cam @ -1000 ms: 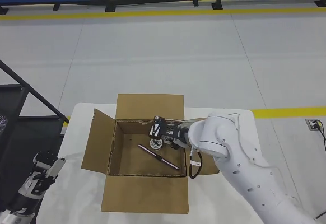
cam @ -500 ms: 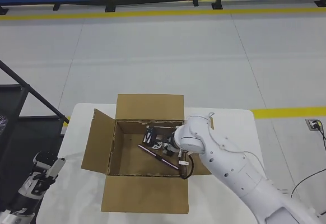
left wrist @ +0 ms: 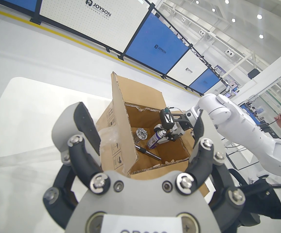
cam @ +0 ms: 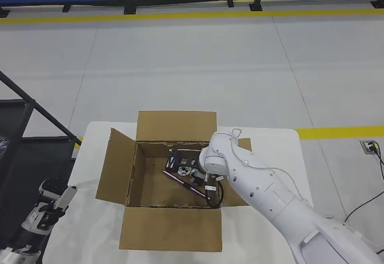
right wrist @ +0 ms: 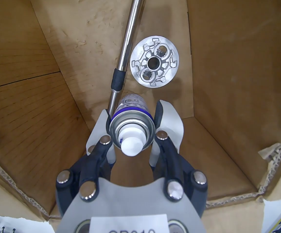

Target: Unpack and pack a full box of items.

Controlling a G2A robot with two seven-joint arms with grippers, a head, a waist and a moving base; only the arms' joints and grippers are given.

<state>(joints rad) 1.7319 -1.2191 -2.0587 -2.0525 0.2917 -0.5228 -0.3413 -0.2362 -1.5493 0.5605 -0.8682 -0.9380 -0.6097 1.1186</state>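
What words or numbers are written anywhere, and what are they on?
On the wall panels: a company logo word; brand names are left unquoted.
On the spray can: label print, too small to read.
On the cardboard box: black handling symbols on its side, no readable words.
On the right end effector: a white sticker on its mount, cut off, unreadable.
On the left end effector: the same, cut off.

Overhead top view; right wrist inside shared box (cam: pixel 172 228), left wrist farther off.

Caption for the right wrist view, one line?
Right gripper holds a spray can inside the cardboard box, near a metal rod and slotted disc.
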